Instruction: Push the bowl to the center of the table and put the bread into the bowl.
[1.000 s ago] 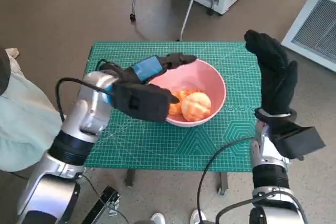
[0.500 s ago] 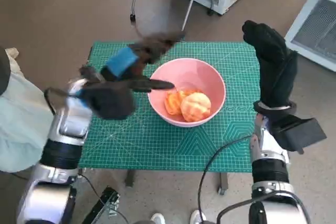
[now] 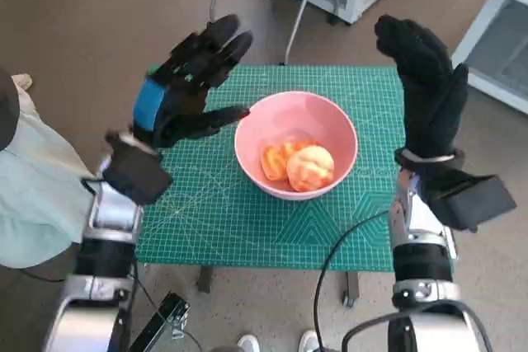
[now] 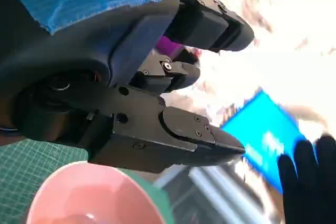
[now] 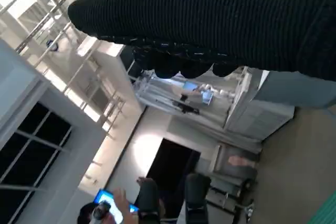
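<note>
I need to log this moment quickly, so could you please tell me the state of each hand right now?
Left hand: open, fingers spread, holding nothing, raised beside the bowl.
Right hand: open, raised, holding nothing.

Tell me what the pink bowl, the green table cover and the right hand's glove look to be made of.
Pink bowl: probably plastic or glazed ceramic; smooth, even colour with a soft sheen, which one cannot be told.
Green table cover: looks like a rubbery cutting mat, matte, printed with a pale grid and angle lines.
Glove on the right hand: knitted fabric; ribbed weave shows in the right wrist view.
</note>
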